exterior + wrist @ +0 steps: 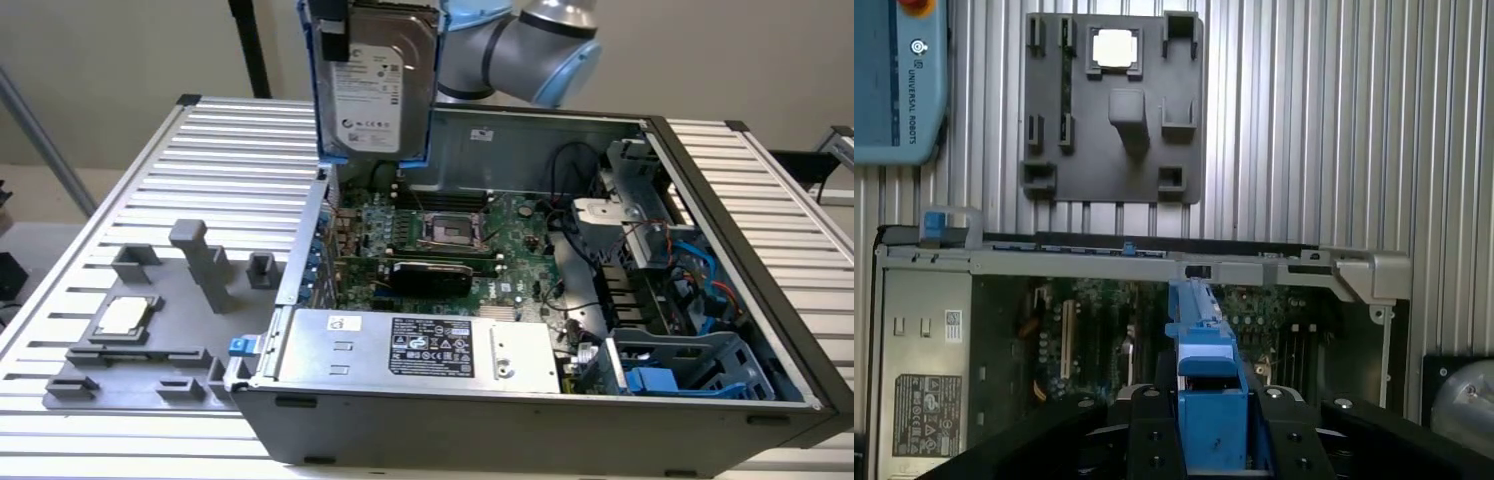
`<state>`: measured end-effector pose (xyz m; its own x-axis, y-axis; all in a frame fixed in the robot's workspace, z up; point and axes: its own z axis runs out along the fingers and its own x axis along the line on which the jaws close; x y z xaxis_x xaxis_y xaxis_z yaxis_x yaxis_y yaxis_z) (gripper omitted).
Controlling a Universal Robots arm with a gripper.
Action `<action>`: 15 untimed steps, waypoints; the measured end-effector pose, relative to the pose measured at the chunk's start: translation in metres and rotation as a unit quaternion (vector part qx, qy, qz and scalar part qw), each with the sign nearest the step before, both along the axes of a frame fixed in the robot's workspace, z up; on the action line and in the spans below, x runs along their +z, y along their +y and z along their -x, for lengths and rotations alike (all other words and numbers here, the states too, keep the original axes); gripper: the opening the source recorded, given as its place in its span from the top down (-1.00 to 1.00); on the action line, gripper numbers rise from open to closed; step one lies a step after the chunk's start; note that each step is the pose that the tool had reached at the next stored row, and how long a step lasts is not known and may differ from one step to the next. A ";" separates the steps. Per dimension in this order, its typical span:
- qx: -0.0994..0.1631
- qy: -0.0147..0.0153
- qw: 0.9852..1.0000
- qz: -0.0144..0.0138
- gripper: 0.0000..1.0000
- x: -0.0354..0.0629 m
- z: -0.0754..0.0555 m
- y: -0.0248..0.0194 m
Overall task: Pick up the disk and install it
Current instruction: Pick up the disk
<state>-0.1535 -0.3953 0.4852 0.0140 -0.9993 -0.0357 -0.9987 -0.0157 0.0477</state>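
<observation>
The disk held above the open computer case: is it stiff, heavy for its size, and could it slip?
Probably stiff: the disk has a metal body and hangs on edge without sagging. Likely heavy for its size, being mostly metal. It might slip, since the hand seems to clamp its smooth blue plastic rail.

Your exterior view looks obliquely down on the open case [534, 425] and table [240, 140]. Your wrist view, just behind the disk [1206, 400], faces seemingly straight down; both share the motherboard [521, 225] and grey tray [127, 375].
</observation>
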 end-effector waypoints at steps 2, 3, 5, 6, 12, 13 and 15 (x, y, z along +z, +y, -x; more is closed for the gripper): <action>0.000 0.000 1.000 -0.001 0.35 0.0000 -0.009 -0.0018; 0.000 0.000 1.000 -0.001 0.35 0.0000 -0.013 -0.0028; 0.000 0.000 1.000 -0.001 0.35 0.0000 -0.023 -0.0051; 0.000 0.000 1.000 -0.001 0.35 -0.0001 -0.027 -0.0060; 0.000 0.000 1.000 -0.001 0.35 -0.0006 -0.054 -0.0110; 0.000 0.000 1.000 -0.001 0.35 -0.0008 -0.059 -0.0119; 0.000 0.000 1.000 -0.001 0.35 -0.0013 -0.068 -0.0143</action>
